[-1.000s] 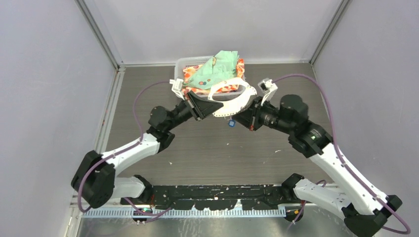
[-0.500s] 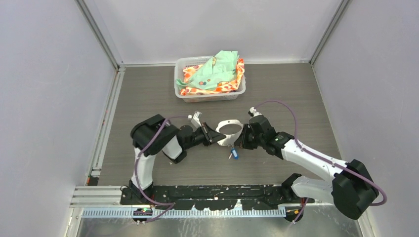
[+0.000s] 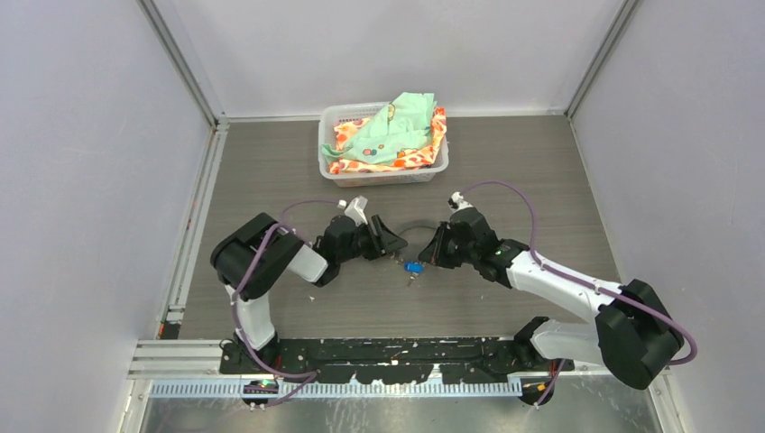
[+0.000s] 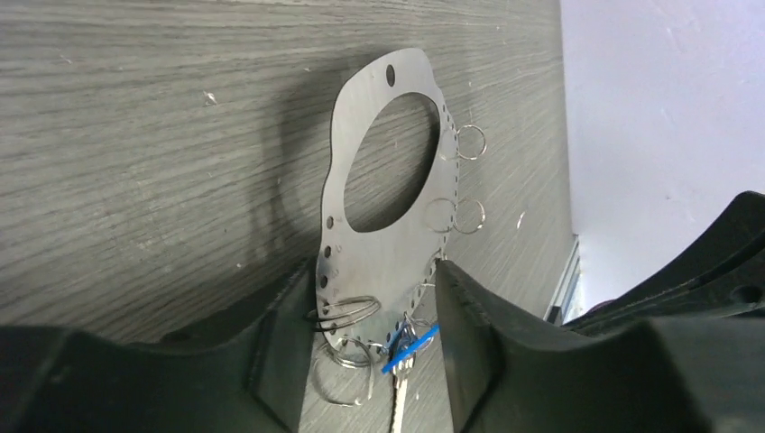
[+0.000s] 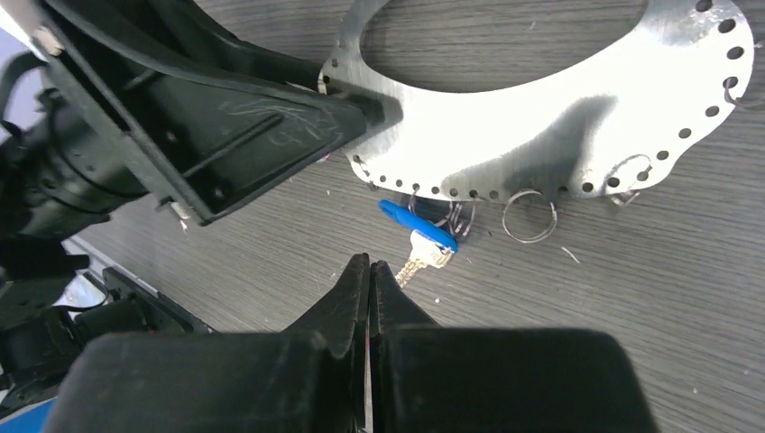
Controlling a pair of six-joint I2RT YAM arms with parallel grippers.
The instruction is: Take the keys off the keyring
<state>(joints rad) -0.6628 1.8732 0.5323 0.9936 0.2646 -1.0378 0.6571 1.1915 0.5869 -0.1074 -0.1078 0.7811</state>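
Observation:
The keyring [image 3: 417,225] is a flat grey plate with a big hole, low over the table between my two arms. In the left wrist view the keyring [image 4: 388,225] stands between my left gripper's [image 4: 374,272] jaws, which are open around its lower end. The keys [image 4: 406,356] with the blue tag hang from a rim hole beside small silver loops. They lie on the table in the top view [image 3: 413,268]. My right gripper [image 5: 370,263] is shut and empty, its tip just short of the keys [image 5: 419,236] below the keyring [image 5: 541,117].
A white basket [image 3: 388,179] of coloured cloths stands at the back of the table, behind the grippers. A metal rail [image 3: 192,230] runs along the left edge. Grey walls close in both sides and the back.
Both arms have come down from near the basket to table level. The keyring has dropped and tilted flatter, and the blue-tagged keys have shifted slightly left onto the table.

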